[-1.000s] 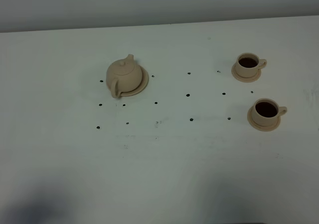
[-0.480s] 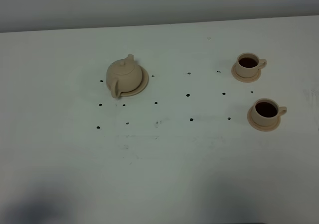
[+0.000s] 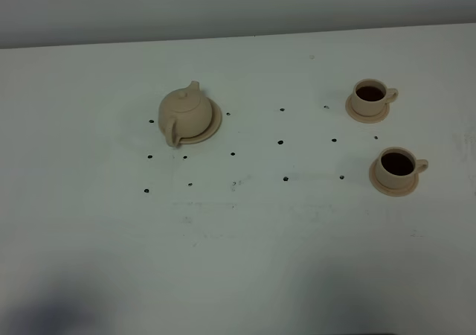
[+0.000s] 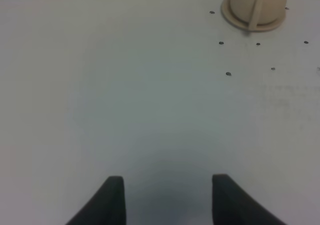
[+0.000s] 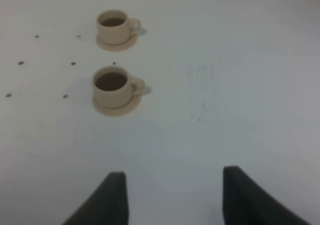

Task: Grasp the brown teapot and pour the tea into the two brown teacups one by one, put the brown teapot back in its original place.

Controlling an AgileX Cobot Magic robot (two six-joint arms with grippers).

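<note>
The brown teapot [image 3: 184,114] sits upright on its wide tan saucer, the original place [image 3: 214,125], left of the table's middle; it also shows in the left wrist view as teapot [image 4: 258,2]. The two brown teacups stand on small saucers at the right, far cup [image 3: 370,97] and near cup [image 3: 397,167], both holding dark tea. In the right wrist view they are cup [image 5: 114,26] and cup [image 5: 112,87]. My left gripper [image 4: 167,197] is open and empty, far from the teapot. My right gripper [image 5: 174,197] is open, apart from the cups.
Small black dots [image 3: 280,142] mark the white table [image 3: 245,231] between teapot and cups. A grey wall [image 3: 223,7] runs behind the table's far edge. Neither arm shows in the exterior high view.
</note>
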